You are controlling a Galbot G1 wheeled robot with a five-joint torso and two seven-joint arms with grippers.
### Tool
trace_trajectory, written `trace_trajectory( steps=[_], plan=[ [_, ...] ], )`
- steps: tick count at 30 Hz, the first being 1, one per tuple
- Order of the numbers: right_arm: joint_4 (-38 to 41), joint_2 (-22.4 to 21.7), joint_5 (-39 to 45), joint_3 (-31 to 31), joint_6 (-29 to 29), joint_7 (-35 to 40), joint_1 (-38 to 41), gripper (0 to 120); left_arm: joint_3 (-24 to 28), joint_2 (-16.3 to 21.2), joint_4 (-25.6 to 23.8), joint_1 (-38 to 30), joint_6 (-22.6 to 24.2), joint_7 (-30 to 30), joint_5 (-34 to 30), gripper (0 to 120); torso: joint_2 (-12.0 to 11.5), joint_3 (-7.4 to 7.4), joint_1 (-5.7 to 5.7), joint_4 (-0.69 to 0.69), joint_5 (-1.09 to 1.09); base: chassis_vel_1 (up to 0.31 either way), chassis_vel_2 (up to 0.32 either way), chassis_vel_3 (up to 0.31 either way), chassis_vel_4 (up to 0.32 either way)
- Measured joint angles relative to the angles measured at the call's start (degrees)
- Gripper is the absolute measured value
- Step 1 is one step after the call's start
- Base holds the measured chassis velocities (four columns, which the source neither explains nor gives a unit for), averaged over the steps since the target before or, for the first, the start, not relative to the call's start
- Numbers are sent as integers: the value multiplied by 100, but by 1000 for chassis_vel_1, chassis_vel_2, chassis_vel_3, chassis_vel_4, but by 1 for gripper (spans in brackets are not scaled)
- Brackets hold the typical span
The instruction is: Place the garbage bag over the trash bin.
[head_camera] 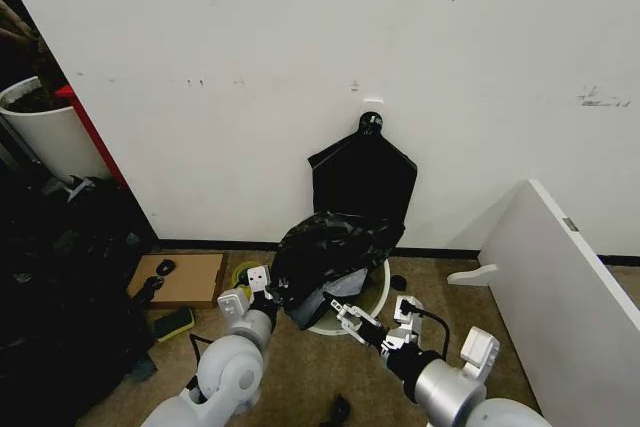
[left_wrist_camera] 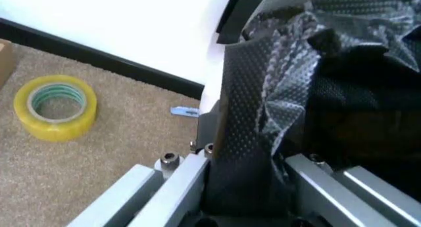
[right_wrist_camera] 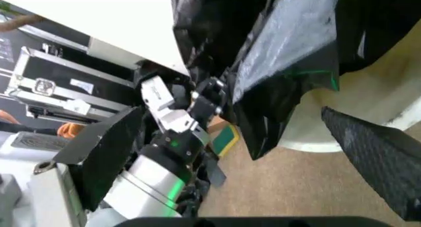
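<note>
Yellow tape roll (left_wrist_camera: 56,106): on carpet, no readable print.
Cardboard box (head_camera: 182,279): flat on floor, no legible label.
Left gripper (head_camera: 268,295): clamped on garbage bag's near-left edge; film pinched between fingers (left_wrist_camera: 245,138).
Garbage bag (head_camera: 330,250): crinkled black, bunched over trash bin's mouth.
Trash bin (head_camera: 380,292): cream rim showing beneath the bag, by wall.
Right gripper (head_camera: 352,321): apart, holding nothing, just beside bin's front rim.
</note>
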Motion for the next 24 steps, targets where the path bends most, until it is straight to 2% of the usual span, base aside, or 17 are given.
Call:
trace_trajectory(
  steps=[9, 10, 12, 14, 17, 18, 19, 24],
  plan=[
    [-280, 119, -45, -126, -35, 23, 262, 98, 30, -26, -52, 43, 21, 22, 66, 0, 0, 0, 0, 0, 0, 0, 0, 0, 0],
    [-321, 140, -49, -145, -41, 25, 300, 92, 29, -22, -58, 57, 24, 24, 76, 0, 0, 0, 0, 0, 0, 0, 0, 0, 0],
    [-333, 145, -51, -150, -43, 26, 309, 90, 29, -21, -60, 59, 24, 25, 77, 0, 0, 0, 0, 0, 0, 0, 0, 0, 0],
    [-427, 197, -80, -194, -51, 57, 390, 79, 21, -11, -89, 93, 26, 28, 80, 0, 0, 0, 0, 0, 0, 0, 0, 0, 0],
    [-486, 239, -103, -211, -55, 91, 436, 75, 6, 10, -124, 137, 27, 35, 79, 0, 0, 0, 0, 0, 0, 0, 0, 0, 0],
    [-500, 249, -112, -215, -57, 99, 442, 69, -4, 17, -135, 158, 27, 39, 79, 0, 0, 0, 0, 0, 0, 0, 0, 0, 0],
    [-500, 249, -112, -215, -57, 99, 442, 69, -4, 17, -135, 158, 27, 39, 79, 0, 0, 0, 0, 0, 0, 0, 0, 0, 0],
    [-502, 239, -138, -206, -64, 99, 424, 51, -21, 14, -138, 180, 28, 49, 84, 0, 0, 0, 0, 0, 0, 0, 0, 0, 0]
  ],
)
